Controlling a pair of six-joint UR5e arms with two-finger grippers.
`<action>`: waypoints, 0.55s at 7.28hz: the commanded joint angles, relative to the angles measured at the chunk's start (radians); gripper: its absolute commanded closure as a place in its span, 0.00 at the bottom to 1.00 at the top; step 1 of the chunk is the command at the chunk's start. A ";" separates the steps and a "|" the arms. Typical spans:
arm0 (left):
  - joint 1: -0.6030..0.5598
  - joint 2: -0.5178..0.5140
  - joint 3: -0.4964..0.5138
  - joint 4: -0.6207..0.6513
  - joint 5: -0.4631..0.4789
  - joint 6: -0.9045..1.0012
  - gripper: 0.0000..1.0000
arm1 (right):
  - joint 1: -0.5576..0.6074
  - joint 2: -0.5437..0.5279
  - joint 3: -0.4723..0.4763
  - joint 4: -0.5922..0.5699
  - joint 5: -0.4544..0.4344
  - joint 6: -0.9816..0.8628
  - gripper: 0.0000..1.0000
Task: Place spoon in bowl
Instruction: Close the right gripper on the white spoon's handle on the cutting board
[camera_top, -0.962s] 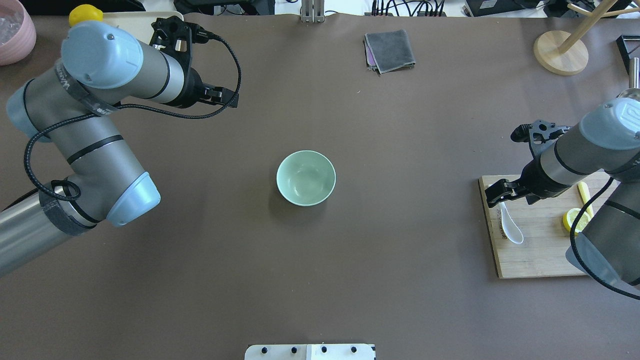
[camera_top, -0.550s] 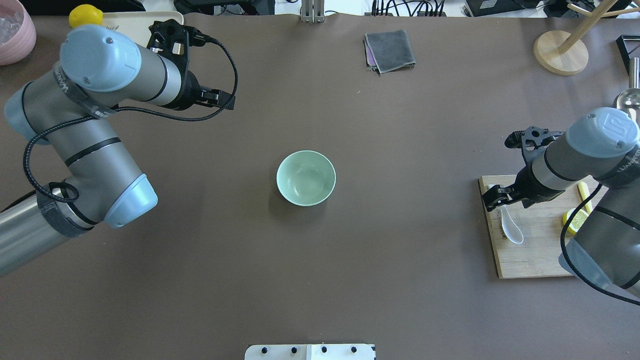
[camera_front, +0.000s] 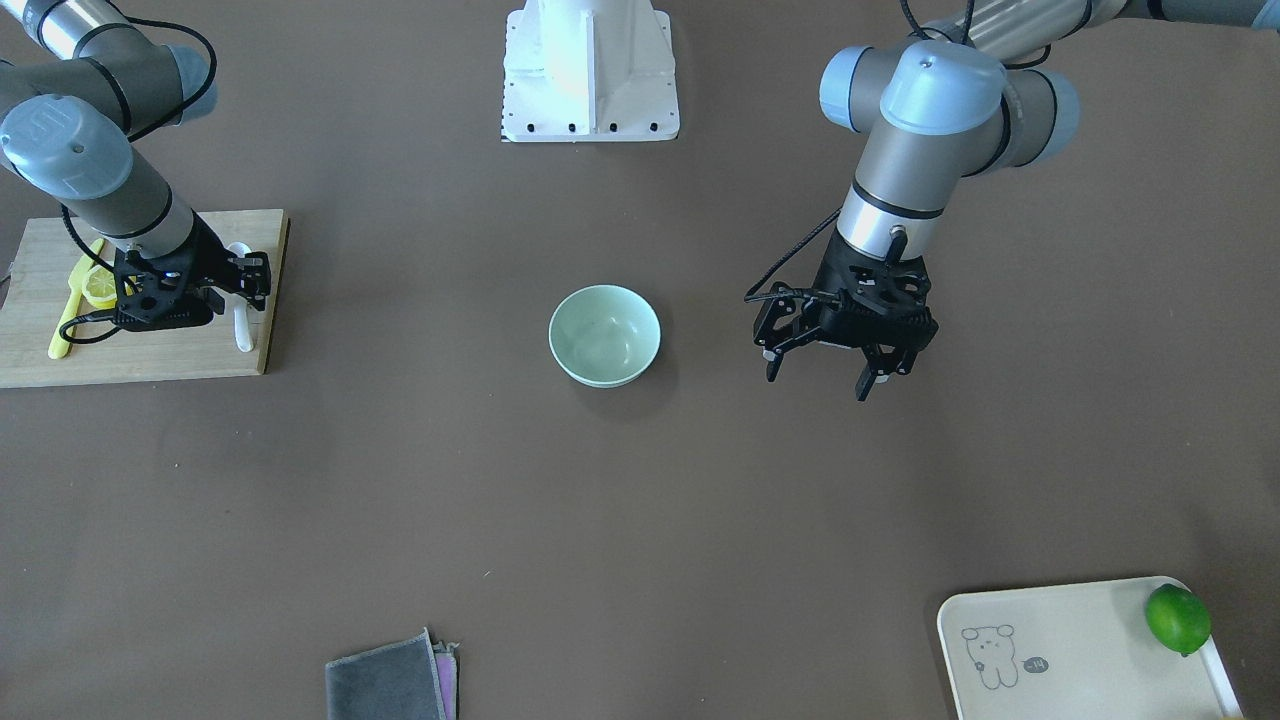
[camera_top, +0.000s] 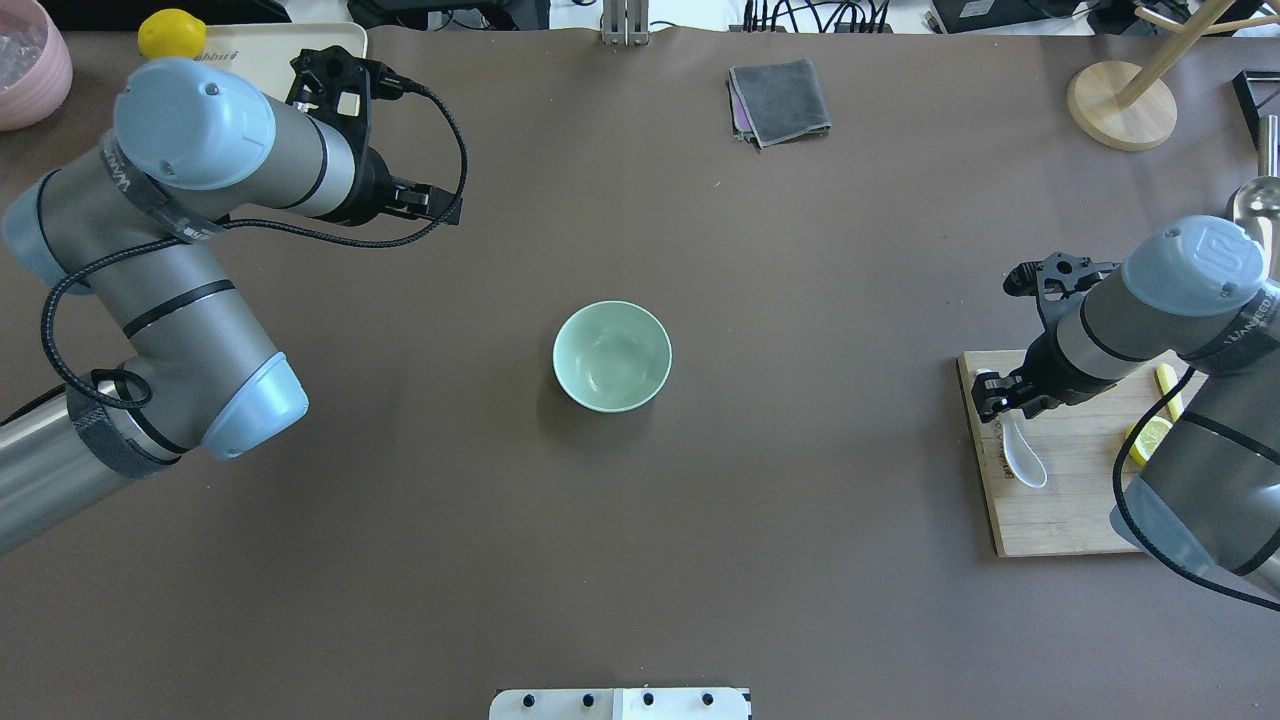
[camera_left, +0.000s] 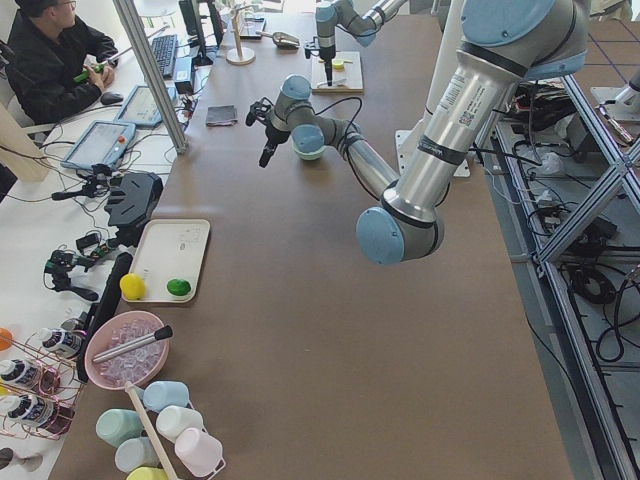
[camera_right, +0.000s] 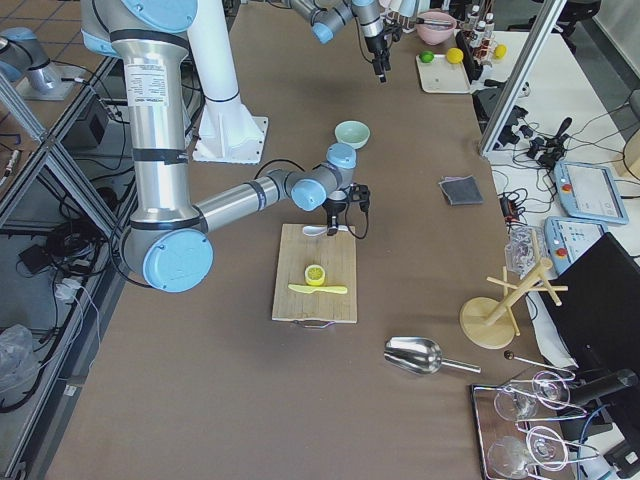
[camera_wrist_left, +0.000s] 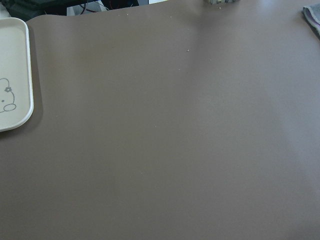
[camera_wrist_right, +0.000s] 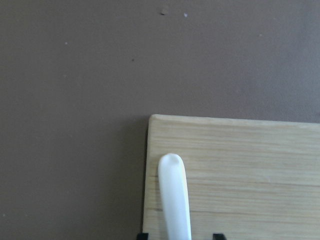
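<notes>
A: Front-facing view first. Where's the spoon?
B: The small glossy white soup spoon (camera_front: 243, 335) lies on the pale wooden cutting board (camera_front: 150, 365), at the edge nearer the round pale mint-green bowl (camera_front: 604, 335), which stands well apart at mid-desk. The right end effector (camera_front: 252, 282) crosses over the spoon's middle. The left end effector (camera_front: 815, 383) hangs near the bowl, fingers spread wide.
A: Overhead?
B: The oval scoop shows clearly; the handle vanishes under the right end effector.
A: The side views?
B: From the right end it's a white sliver; from the left, too small to tell.
A: Wrists?
B: Right wrist: the thick rounded handle runs between two fingertips (camera_wrist_right: 142, 235) cut off by the bottom edge, parted, with a gap on each side. Left wrist: mostly the brown desk (camera_wrist_left: 175, 125) and a corner of the cream tray with a bear drawing (camera_wrist_left: 15, 75).
</notes>
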 joint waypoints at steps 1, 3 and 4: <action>0.000 0.000 -0.001 0.000 -0.002 0.000 0.02 | -0.006 0.012 -0.013 0.000 -0.001 0.000 0.47; -0.003 -0.001 -0.003 0.000 -0.002 0.003 0.02 | -0.004 0.015 -0.017 0.000 0.002 0.000 0.69; -0.003 -0.001 -0.003 0.000 -0.002 0.002 0.02 | -0.003 0.015 -0.017 0.000 0.005 -0.005 0.88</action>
